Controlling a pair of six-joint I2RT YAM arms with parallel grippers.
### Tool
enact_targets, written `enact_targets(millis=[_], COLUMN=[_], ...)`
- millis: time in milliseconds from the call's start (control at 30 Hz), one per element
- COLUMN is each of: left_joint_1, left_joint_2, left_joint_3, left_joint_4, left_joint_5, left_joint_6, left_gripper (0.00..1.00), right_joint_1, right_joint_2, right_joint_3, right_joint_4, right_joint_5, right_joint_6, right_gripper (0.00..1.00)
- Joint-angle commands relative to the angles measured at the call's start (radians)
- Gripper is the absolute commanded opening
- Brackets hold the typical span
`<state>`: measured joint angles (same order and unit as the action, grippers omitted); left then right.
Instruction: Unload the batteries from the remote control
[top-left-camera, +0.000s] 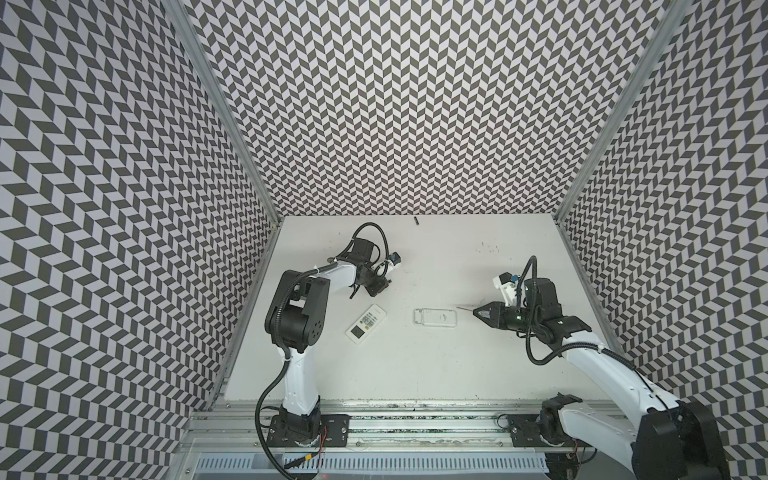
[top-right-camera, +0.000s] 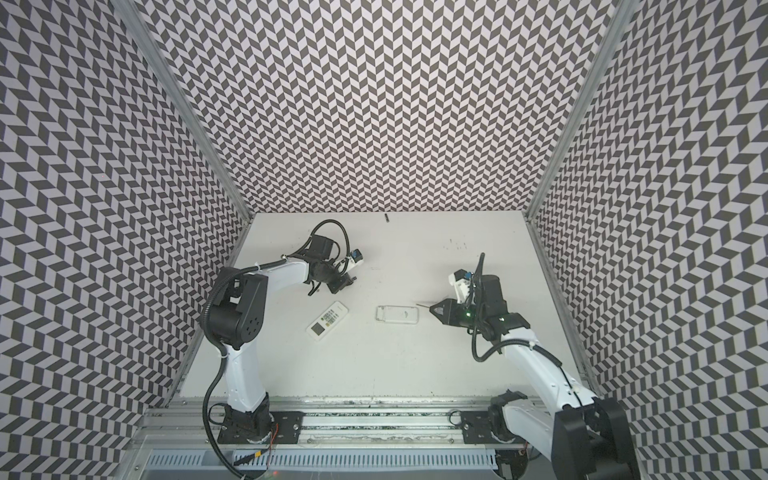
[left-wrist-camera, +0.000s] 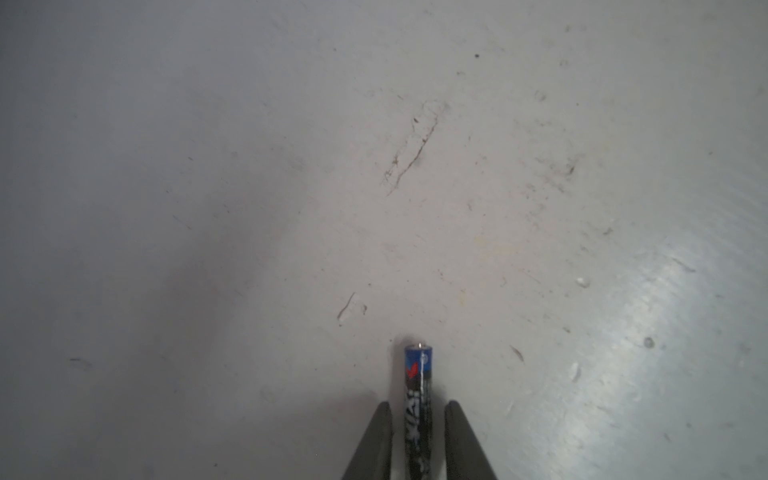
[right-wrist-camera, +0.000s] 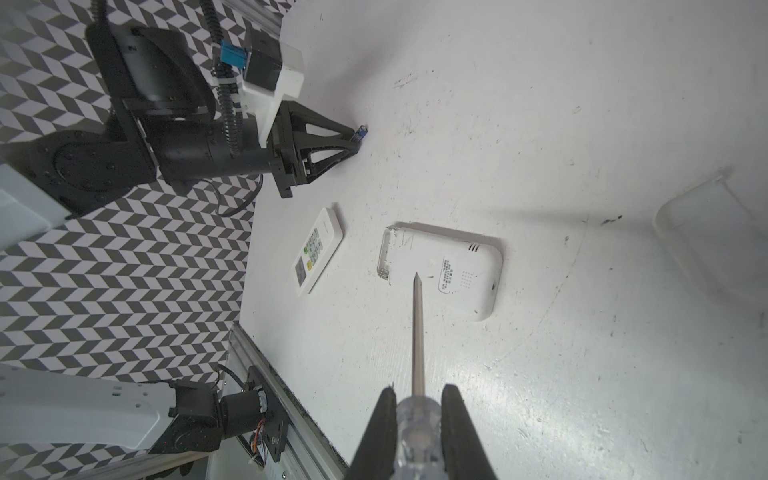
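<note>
A black battery (left-wrist-camera: 419, 386) with a blue end lies between my left gripper's (left-wrist-camera: 419, 405) fingers, with a gap on each side; the jaws are open. In both top views that gripper (top-left-camera: 384, 284) points down at the table's back left. A white remote control (top-left-camera: 435, 316) lies face down mid-table, its end bay (right-wrist-camera: 388, 253) uncovered. Another battery (top-left-camera: 416, 220) lies by the back wall. My right gripper (right-wrist-camera: 417, 390) is shut on a clear-handled screwdriver (right-wrist-camera: 417, 332), whose tip hovers near the face-down remote control.
A second white remote (top-left-camera: 366, 323), buttons up, lies left of the face-down one, near the left arm's elbow. A translucent rounded container (right-wrist-camera: 715, 241) shows at the edge of the right wrist view. Patterned walls (top-left-camera: 415, 104) close in three sides of the table (top-left-camera: 415, 365).
</note>
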<state>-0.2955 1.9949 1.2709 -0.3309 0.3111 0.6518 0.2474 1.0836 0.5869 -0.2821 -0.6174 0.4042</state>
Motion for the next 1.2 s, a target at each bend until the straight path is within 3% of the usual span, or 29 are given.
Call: enact_targets(millis=[0, 33, 67, 100, 333, 500, 700, 900, 1167], left_joint_1=[0.004, 0.004, 0.003, 0.002, -0.013, -0.017, -0.016, -0.014, -0.015], left_joint_2=[-0.022, -0.034, -0.049, -0.065, -0.191, -0.298, -0.482, -0.601, -0.661], left_joint_3=[-0.002, -0.002, -0.002, -0.004, -0.037, -0.103, -0.274, -0.415, -0.473], left_joint_4=[-0.023, -0.026, -0.029, -0.03, -0.104, -0.157, -0.076, -0.069, -0.15], left_joint_5=[-0.028, -0.033, -0.037, -0.042, -0.097, -0.073, -0.122, -0.034, -0.071], left_joint_6=[-0.012, -0.018, -0.021, -0.022, -0.086, -0.235, -0.352, -0.254, -0.158], left_gripper=[0.39, 0.43, 0.61, 0.99, 0.99, 0.99, 0.99, 0.99, 0.99], right_joint_1=[0.061, 0.084, 0.106, 0.126, 0.28, 0.364, 0.387, 0.382, 0.344], right_joint_2=[0.015, 0.015, 0.013, 0.012, 0.053, 0.141, 0.252, 0.358, 0.462], right_joint_3=[0.015, 0.02, 0.017, 0.008, -0.008, -0.008, 0.003, 0.043, 0.089], right_joint_4=[0.044, 0.04, 0.047, 0.065, 0.134, 0.17, 0.222, 0.256, 0.3], right_joint_5=[0.035, 0.044, 0.05, 0.05, 0.037, 0.072, 0.133, 0.208, 0.339], right_joint_6=[-0.039, -0.045, -0.047, -0.047, -0.043, -0.049, -0.038, -0.012, 0.06], right_gripper=[0.0, 0.0, 0.0, 0.0, 0.0, 0.0, 0.0, 0.0, 0.0])
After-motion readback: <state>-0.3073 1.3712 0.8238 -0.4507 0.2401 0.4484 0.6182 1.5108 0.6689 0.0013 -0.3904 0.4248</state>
